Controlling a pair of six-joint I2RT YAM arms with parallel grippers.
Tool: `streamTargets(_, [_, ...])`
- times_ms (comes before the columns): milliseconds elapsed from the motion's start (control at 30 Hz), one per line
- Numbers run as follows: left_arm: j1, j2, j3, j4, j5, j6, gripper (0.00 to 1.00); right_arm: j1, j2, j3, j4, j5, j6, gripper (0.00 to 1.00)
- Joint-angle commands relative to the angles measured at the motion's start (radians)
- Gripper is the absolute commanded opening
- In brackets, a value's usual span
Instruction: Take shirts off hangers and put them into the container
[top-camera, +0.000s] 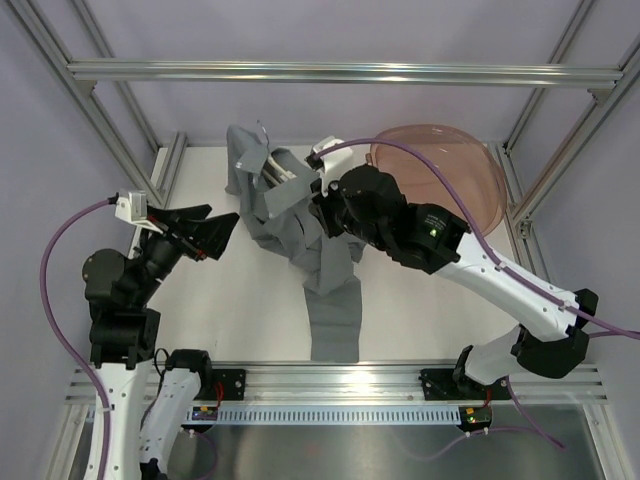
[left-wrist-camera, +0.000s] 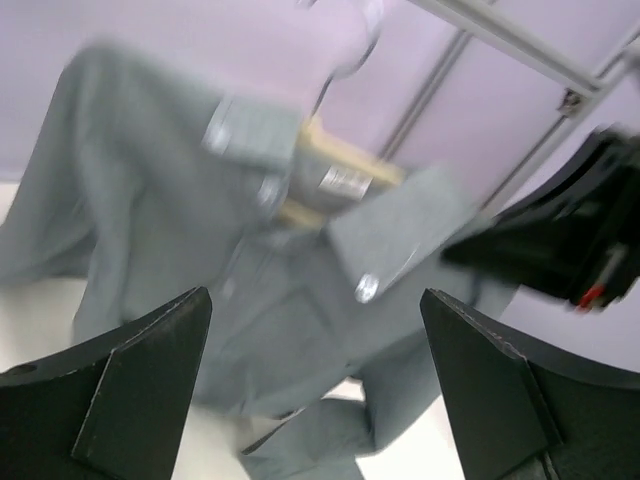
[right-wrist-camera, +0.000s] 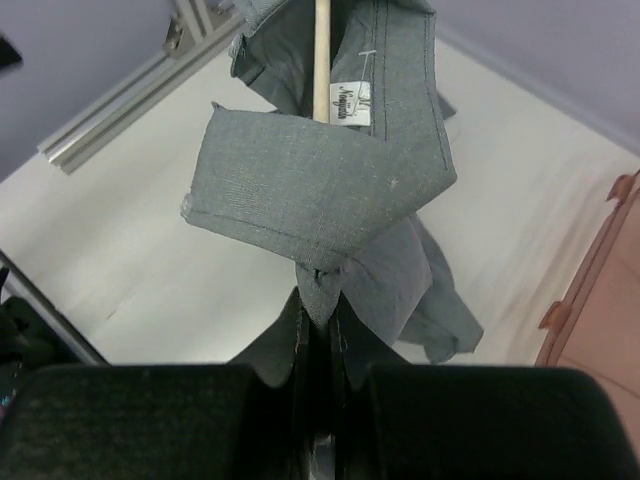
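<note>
Right gripper (right-wrist-camera: 318, 318) is clamped on the shirt (top-camera: 332, 285) just below the collar, holding it up left of the tub (top-camera: 470, 195). Left gripper (top-camera: 205, 230) is wide open, holding nothing, aimed at the shirt. The hanger (right-wrist-camera: 321, 60) sits inside the neck, so left should grab wood, not cloth, and slide it out sideways.
</note>
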Motion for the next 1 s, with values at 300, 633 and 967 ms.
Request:
streamTargets(300, [-0.079, 0.123, 0.098, 0.090, 0.085, 0.120, 0.82, 0.078, -0.121, -0.173, 0.110, -0.168, 0.159, 0.00])
streamTargets(633, [-0.116, 0.146, 0.103, 0.041, 0.046, 0.184, 0.76, 0.127, -0.135, -0.129, 0.083, -0.252, 0.221, 0.00])
streamTargets(967, [-0.119, 0.157, 0.140, -0.022, 0.020, 0.241, 0.53, 0.143, -0.158, -0.140, 0.087, -0.283, 0.241, 0.00])
